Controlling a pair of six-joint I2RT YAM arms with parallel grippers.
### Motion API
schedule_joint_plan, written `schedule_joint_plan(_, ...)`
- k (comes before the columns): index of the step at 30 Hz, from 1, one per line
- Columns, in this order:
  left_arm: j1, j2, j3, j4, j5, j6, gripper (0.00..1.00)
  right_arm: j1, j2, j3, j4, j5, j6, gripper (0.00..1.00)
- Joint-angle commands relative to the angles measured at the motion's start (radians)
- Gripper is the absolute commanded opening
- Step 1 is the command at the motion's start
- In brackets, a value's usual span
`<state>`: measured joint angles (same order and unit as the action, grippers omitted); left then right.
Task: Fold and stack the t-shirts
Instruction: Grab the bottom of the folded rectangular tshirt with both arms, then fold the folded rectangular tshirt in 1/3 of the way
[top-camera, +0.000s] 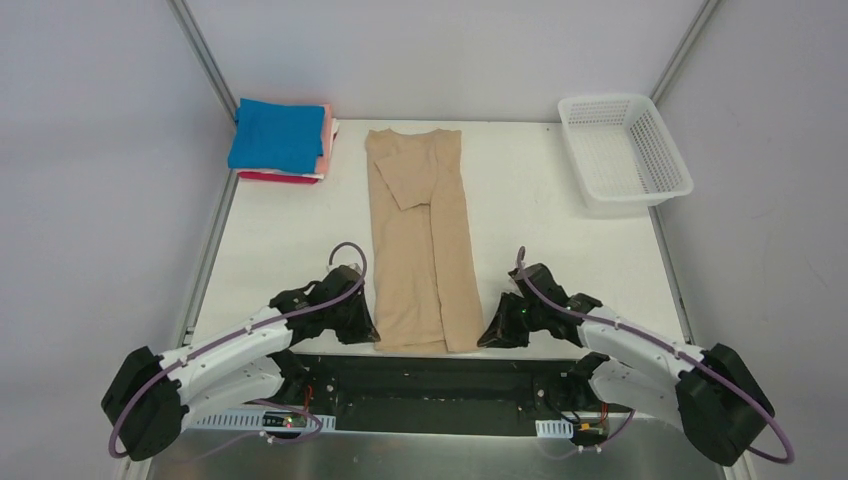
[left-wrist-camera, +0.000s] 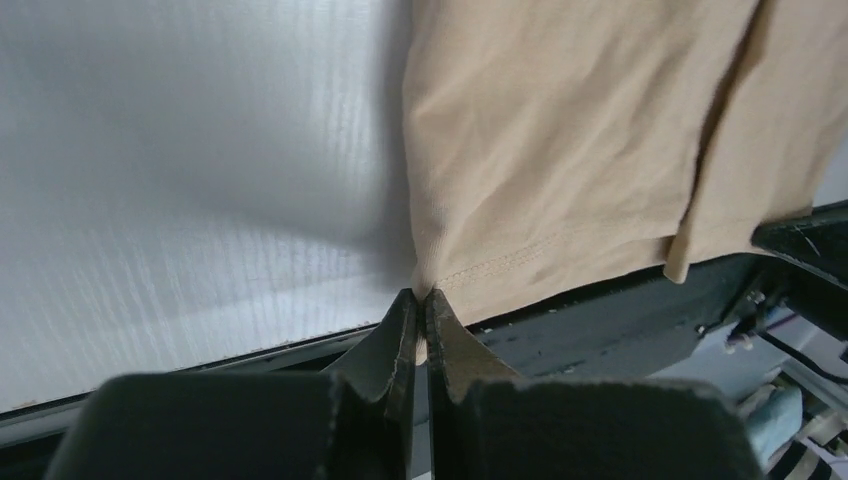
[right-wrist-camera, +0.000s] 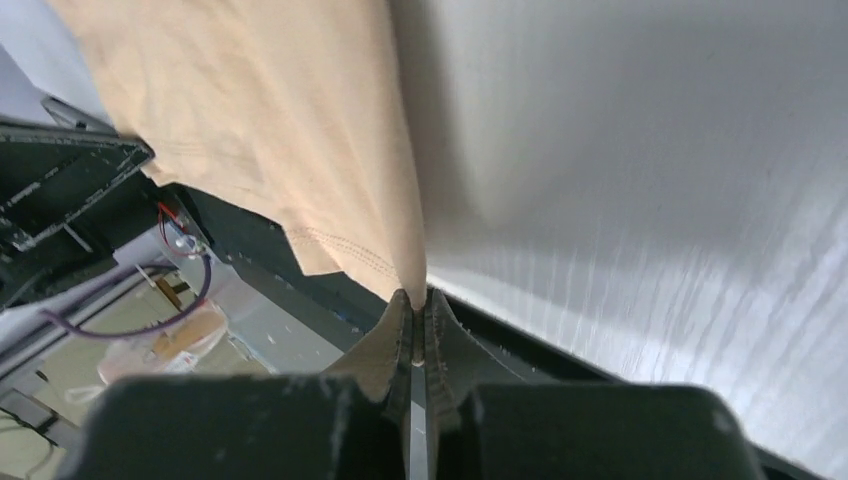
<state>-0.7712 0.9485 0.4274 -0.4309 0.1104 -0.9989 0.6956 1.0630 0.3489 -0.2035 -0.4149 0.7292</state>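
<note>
The tan t-shirt (top-camera: 420, 250) is lying flat in the middle of the white table (top-camera: 280, 250). It is folded into one long strip, and the strip is running from 12 o'clock down to 6 o'clock. One short sleeve (top-camera: 408, 182) is lying folded over the top part of the strip. The bottom hem is sitting right at the near edge of the table, at 6 o'clock.

The left gripper (left-wrist-camera: 421, 300) is sitting low at about 7 o'clock. Its two fingers are pressing tight together, and they are pinching the bottom left corner of the tan t-shirt, right at the stitched hem. The right gripper (right-wrist-camera: 420, 298) is sitting low at about 5 o'clock. Its fingers are pressing together too, and they are pinching the bottom right corner of the same shirt.

A stack of folded shirts (top-camera: 280, 145) is sitting at 11 o'clock, in the far left corner, near the top of the tan strip but not touching it. The blue shirt (top-camera: 275, 135) is lying on top. The pink shirt (top-camera: 327, 138) and the white shirt (top-camera: 334, 130) are peeking out on the right side. The red shirt (top-camera: 270, 177) is lying at the bottom.

A white mesh basket (top-camera: 612, 99) is standing at 1 o'clock, in the far right corner.
</note>
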Motion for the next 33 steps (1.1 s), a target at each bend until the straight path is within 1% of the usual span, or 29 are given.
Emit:
schedule_joint_plan(1, 0.002, -0.099, -0.008, 0.055, 0.067, 0.035, 0.0, 0.007, -0.111, 0.075, -0.174, 0.003, -0.112, 0.0)
schedule_joint_plan(3, 0.005, -0.096, 0.028, 0.057, 0.056, 0.058, 0.0, 0.007, -0.108, 0.109, -0.135, -0.001, -0.11, 0.0)
schedule_joint_plan(5, 0.012, -0.08, 0.059, 0.056, 0.039, 0.074, 0.0, 0.006, -0.071, 0.157, -0.12, 0.026, -0.123, 0.0)
schedule_joint_plan(7, 0.042, -0.053, 0.092, 0.06, 0.014, 0.097, 0.0, 0.004, -0.034, 0.21, -0.11, 0.096, -0.141, 0.0)
schedule_joint_plan(10, 0.11, -0.006, 0.154, 0.082, -0.038, 0.121, 0.0, 0.004, 0.021, 0.273, -0.041, 0.201, -0.152, 0.0)
schedule_joint_plan(13, 0.155, 0.036, 0.196, 0.182, -0.063, 0.135, 0.0, -0.002, 0.064, 0.31, 0.082, 0.315, -0.144, 0.0)
schedule_joint_plan(16, 0.182, 0.096, 0.272, 0.213, -0.101, 0.164, 0.0, -0.017, 0.134, 0.376, 0.146, 0.362, -0.148, 0.0)
schedule_joint_plan(21, 0.295, 0.236, 0.399, 0.213, -0.045, 0.197, 0.0, -0.047, 0.276, 0.508, 0.185, 0.401, -0.182, 0.0)
schedule_joint_plan(24, 0.348, 0.332, 0.469, 0.214, -0.038, 0.213, 0.0, -0.08, 0.364, 0.579, 0.195, 0.407, -0.189, 0.0)
schedule_joint_plan(33, 0.433, 0.564, 0.663, 0.231, 0.005, 0.285, 0.0, -0.175, 0.521, 0.711, 0.266, 0.349, -0.219, 0.0)
